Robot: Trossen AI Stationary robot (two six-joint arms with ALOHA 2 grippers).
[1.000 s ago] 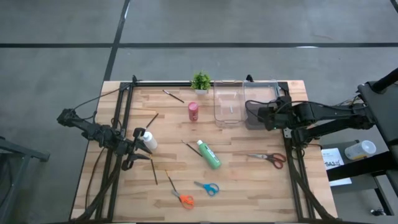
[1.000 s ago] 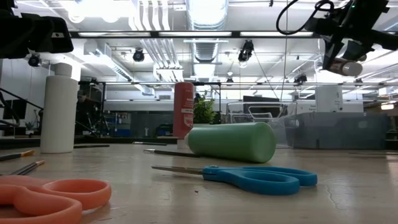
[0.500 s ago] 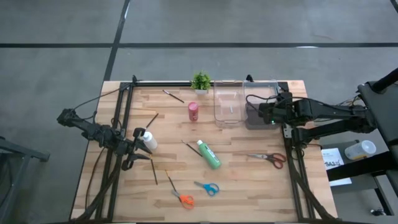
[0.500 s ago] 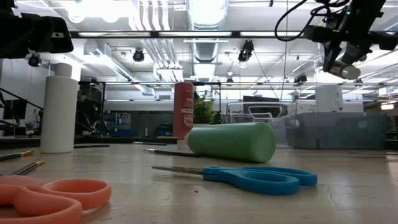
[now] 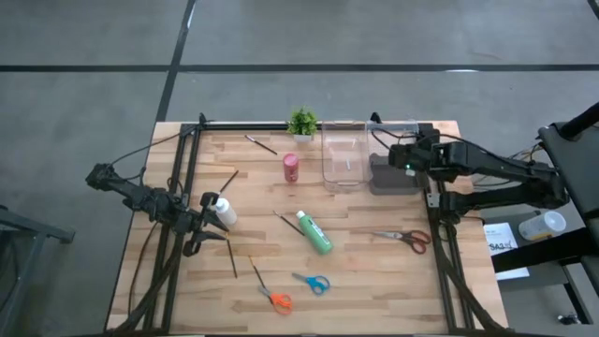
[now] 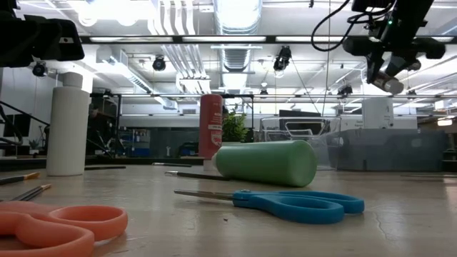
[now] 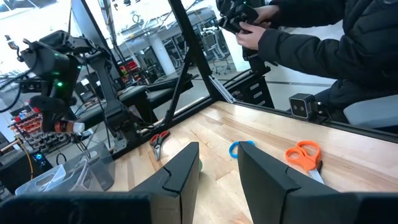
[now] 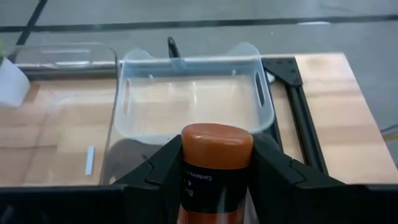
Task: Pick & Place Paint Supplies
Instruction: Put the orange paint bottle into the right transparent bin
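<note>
I have the wooden slatted worktop (image 5: 374, 271) under both arms. Over the clear plastic bin (image 8: 193, 99) at its far right corner, my right pincer (image 8: 214, 165) is clenched round the brown-capped squeeze bottle (image 8: 216, 163) — light, smooth, slightly yielding, I judge, best gripped mid-body as now. My left pincer (image 7: 217, 168) hangs parted, empty, beside the white cylindrical bottle (image 5: 225, 212).

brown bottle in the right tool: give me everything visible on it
The brown bottle is clamped between the right tool's two dark fingers, rounded orange-brown top showing, a dark label with small white print below. It looks like smooth plastic. It hangs above the clear bin at the table's far right; the bin looks empty. In the low view it shows raised high, tilted.
</note>
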